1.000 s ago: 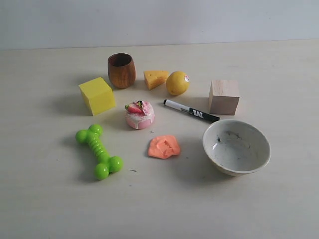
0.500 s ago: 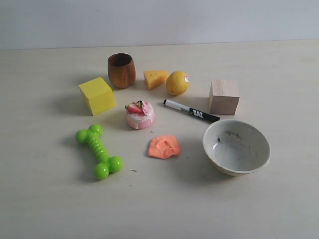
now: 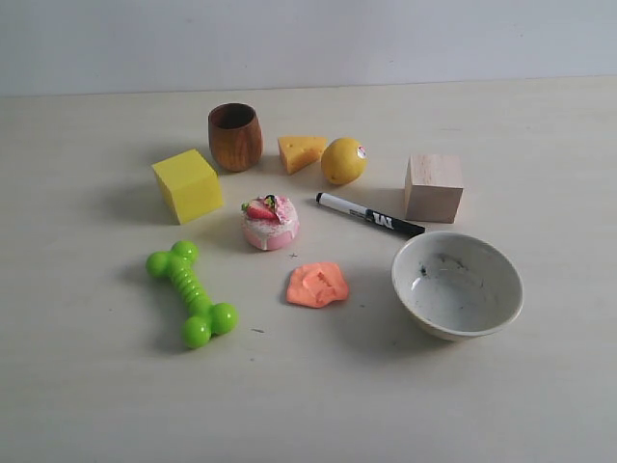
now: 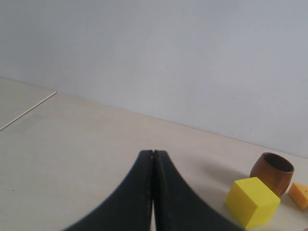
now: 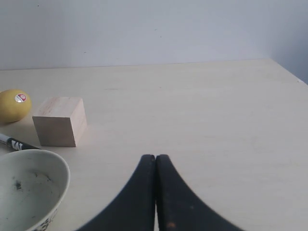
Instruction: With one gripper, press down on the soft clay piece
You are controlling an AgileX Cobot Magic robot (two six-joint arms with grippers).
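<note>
The soft clay piece (image 3: pixel 317 285) is a small flat salmon-orange lump, dented on top, lying on the table between the pink toy cake (image 3: pixel 270 223) and the white bowl (image 3: pixel 457 285). Neither arm shows in the exterior view. In the left wrist view my left gripper (image 4: pixel 153 153) is shut, its black fingers pressed together over bare table, with nothing between them. My right gripper (image 5: pixel 155 157) is likewise shut and empty in the right wrist view. The clay shows in neither wrist view.
Around the clay lie a green bone toy (image 3: pixel 191 293), a yellow cube (image 3: pixel 187 184), a wooden cup (image 3: pixel 235 136), a cheese wedge (image 3: pixel 301 151), a lemon (image 3: pixel 343 160), a black marker (image 3: pixel 369 214) and a wooden block (image 3: pixel 433 187). The table (image 3: pixel 96 386) is pale wood.
</note>
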